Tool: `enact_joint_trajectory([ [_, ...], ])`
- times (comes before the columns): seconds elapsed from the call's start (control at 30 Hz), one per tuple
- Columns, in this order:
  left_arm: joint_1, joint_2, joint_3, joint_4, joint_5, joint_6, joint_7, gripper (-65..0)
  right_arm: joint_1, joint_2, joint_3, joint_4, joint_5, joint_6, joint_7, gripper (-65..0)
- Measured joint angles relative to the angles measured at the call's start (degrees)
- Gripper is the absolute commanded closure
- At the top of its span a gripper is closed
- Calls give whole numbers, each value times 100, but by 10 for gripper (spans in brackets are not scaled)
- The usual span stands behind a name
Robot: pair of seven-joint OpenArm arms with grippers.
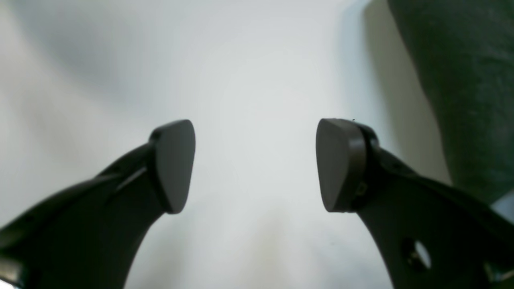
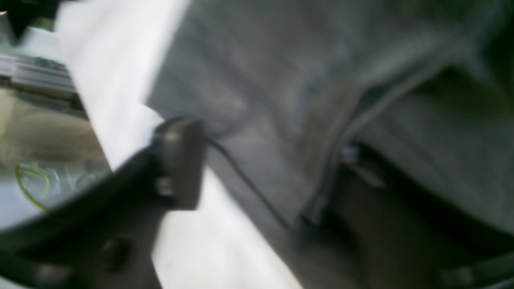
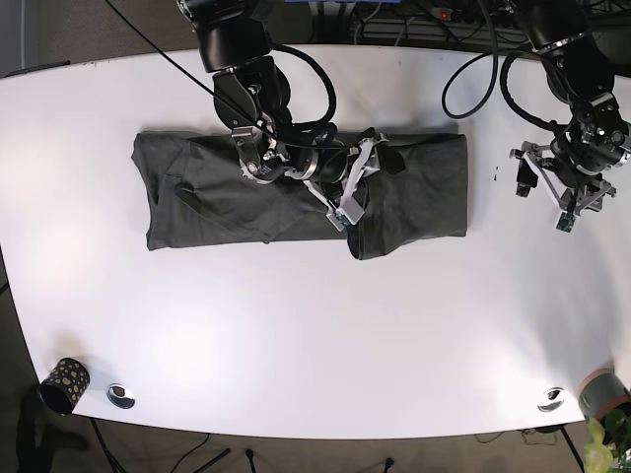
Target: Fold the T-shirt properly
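A dark grey T-shirt [image 3: 246, 187] lies spread across the white table [image 3: 315, 335], with its right part bunched and partly folded. My right gripper [image 3: 357, 185] is over the shirt's middle. In the blurred right wrist view its jaws stand about half open, the left finger [image 2: 178, 160] is bare, and shirt cloth [image 2: 281, 80] drapes over and hides the other finger. My left gripper [image 3: 544, 202] is open and empty over bare table just right of the shirt. In the left wrist view [image 1: 257, 164] the shirt's edge [image 1: 461, 80] shows at the upper right.
A black dotted cup [image 3: 61, 382] and a small metal disc [image 3: 120, 395] stand at the front left corner. Another disc [image 3: 550, 399] and a grey cup [image 3: 603, 392] stand at the front right. Cables [image 3: 473, 69] run along the back edge.
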Motion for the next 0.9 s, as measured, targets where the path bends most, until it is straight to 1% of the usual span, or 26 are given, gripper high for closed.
enact_joint_trajectory([
  [0.1, 2, 4, 0, 0, 0, 0, 2, -439, 0, -2, -11, 2, 2, 4, 50, -29],
  [0.13, 2, 2, 0, -2, -4, 0, 0, -439, 0, -13, -15, 13, 7, 7, 55, 0],
  [0.23, 2, 0, 0, -2, 2, 2, 0, -439, -48, -15, -15, 195, 7, 9, 39, 0],
  [0.37, 7, 2, 0, -4, -2, 2, 0, -439, -326, -2, 11, 841, 33, 17, 55, 0],
  [0.53, -9, 0, 0, -4, 0, 2, -2, -439, -699, 210, 4, 1499, 76, 24, 37, 0],
  [0.63, -17, -9, 133, -4, 22, 2, -2, -439, -881, 332, 17, 1617, 52, 9, 33, 0],
  [0.73, -20, 2, 317, -4, 4, 2, -2, -439, -979, 374, 17, 1589, -11, 4, -4, 0],
  [0.77, -28, 0, 352, -4, -2, 2, -2, -439, -979, 372, 17, 1545, 20, 11, 22, -16],
  [0.83, -83, 4, 426, -7, 4, 0, 7, -439, -946, 369, 17, 1379, 26, 22, 31, -114],
  [0.87, -136, 2, 503, -9, 15, -2, 17, -439, -918, 378, 17, 1252, 42, 28, 59, -152],
  [0.9, -181, -2, 568, -9, 39, 0, 20, -439, -903, 422, 15, 1167, 35, 24, 72, -201],
])
